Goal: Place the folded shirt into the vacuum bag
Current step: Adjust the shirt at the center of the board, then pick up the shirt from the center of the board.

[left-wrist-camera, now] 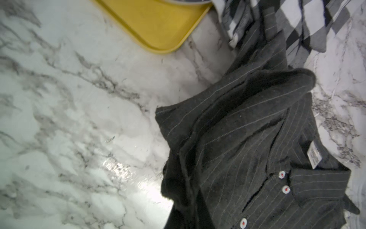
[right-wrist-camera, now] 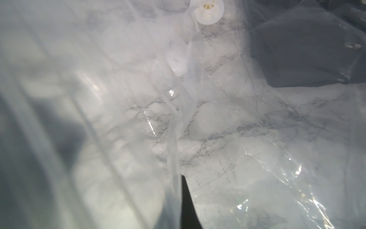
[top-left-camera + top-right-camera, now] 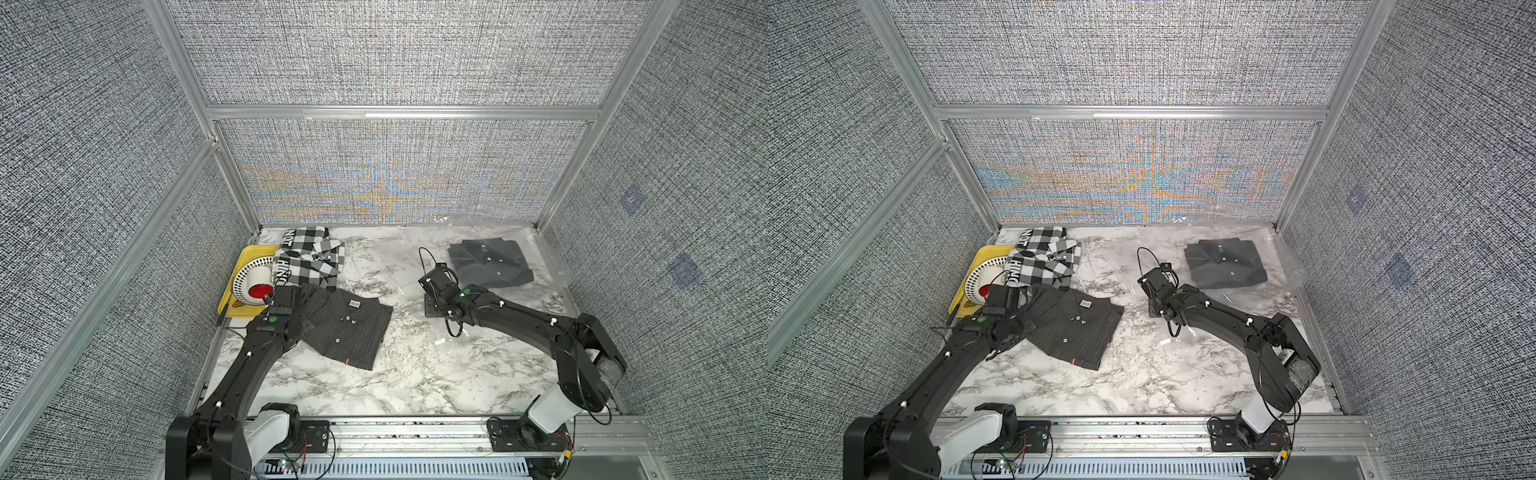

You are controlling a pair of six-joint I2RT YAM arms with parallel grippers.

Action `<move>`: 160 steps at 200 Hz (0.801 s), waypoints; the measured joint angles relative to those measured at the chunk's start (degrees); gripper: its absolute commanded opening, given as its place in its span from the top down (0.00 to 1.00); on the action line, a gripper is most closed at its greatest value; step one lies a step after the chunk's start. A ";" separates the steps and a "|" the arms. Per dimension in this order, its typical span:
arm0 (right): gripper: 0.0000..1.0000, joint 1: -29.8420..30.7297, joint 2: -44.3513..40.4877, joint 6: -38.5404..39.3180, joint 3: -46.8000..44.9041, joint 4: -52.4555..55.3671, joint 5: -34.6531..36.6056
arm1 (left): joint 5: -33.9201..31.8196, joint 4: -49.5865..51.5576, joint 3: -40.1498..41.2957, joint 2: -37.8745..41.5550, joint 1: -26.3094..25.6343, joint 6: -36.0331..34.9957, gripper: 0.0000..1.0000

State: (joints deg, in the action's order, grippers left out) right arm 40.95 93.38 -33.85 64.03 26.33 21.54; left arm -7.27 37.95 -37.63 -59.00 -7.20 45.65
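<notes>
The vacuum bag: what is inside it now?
Through the clear plastic of the vacuum bag, one folded dark grey shirt shows toward its far side. Elsewhere only the marble table shows through. Whatever lies under that shirt is covered.

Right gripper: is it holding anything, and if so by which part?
Yes. The right gripper is shut on the vacuum bag, pinching a raised fold of its clear film.

The front middle of the surface (image 3: 415, 386) is left bare, so a wide passage is given there. The left side is taken by the striped shirt (image 3: 353, 328), the checked shirt (image 3: 309, 259) and the yellow tray (image 3: 249, 254). The far right is covered by the vacuum bag (image 3: 544, 259), up to the right wall (image 3: 665, 299).
</notes>
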 measured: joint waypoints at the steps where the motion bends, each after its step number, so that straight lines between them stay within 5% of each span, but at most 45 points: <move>1: 1.00 0.00 0.02 0.00 0.00 0.00 -0.02 | 0.00 0.09 0.15 0.33 0.00 0.15 0.17; 8: 1.00 0.02 0.13 0.04 0.00 -0.09 -0.15 | -0.02 0.85 1.33 2.89 0.00 1.33 0.00; 39: 1.00 0.04 0.59 0.42 0.13 -0.07 -0.70 | -0.50 5.33 -1.20 10.97 0.00 2.47 0.00; 66: 1.00 0.04 0.44 0.79 0.50 -0.04 -0.74 | -0.81 6.75 -7.13 9.70 -3.19 -0.31 0.00; 119: 1.00 0.00 -0.85 0.55 -0.02 -0.39 -0.42 | -0.81 5.66 -21.38 -15.78 -23.39 -6.86 0.00; 160: 1.00 -0.24 -0.94 -0.13 -1.57 -1.09 -0.39 | 0.35 5.44 -31.21 -34.03 -31.19 -10.43 0.00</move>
State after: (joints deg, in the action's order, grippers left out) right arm 40.71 92.44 -33.98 62.46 25.23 21.15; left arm -6.92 43.40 -68.84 -93.03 -38.39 35.22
